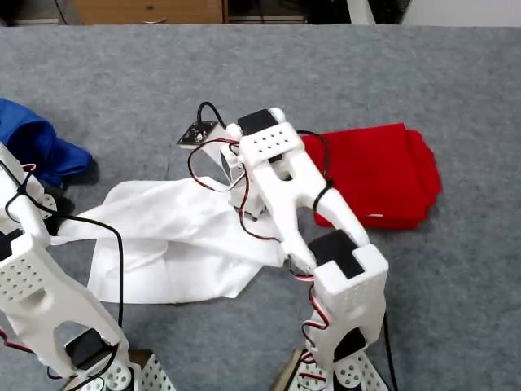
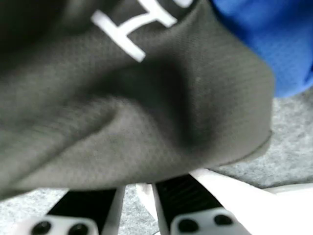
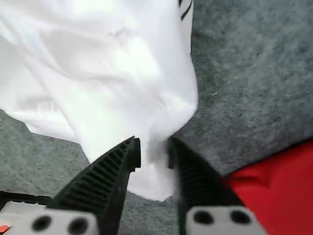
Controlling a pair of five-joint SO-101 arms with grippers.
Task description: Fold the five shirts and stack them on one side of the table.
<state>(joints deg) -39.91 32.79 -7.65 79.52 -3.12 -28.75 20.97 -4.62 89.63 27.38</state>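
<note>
Nearest to the arms, the white shirt [image 1: 167,244] lies crumpled and partly spread on the grey counter [image 1: 456,293], and everything else is placed from it. The right end effector [image 3: 152,164] is at the white shirt's edge on the robot's right side, opening around a fold of the cloth: in the right wrist view the white fabric runs down between the two ribbed black fingers [image 3: 117,169] and bunches there. From the white shirt's opposite side a sleeve is drawn out in a taut strip toward the left arm. The left end effector [image 2: 139,190] sits at the end of that strip, its fingers close together with a bit of white cloth between them, so it appears to be grasping the sleeve, though little of the grip shows.

Just beyond the white shirt on the left, a dark shirt [image 2: 132,107] with white print hangs over the left end effector in the left wrist view. Farther out on that same side lies the blue shirt [image 1: 32,147], bunched in a heap and touching the dark shirt.

On the right of the white shirt, close by yet apart from it, the red shirt [image 1: 378,171] lies folded into a flat, rough rectangle. Farthest from the white shirt, past the counter's back edge, stands a wooden cabinet [image 1: 146,10].
</note>
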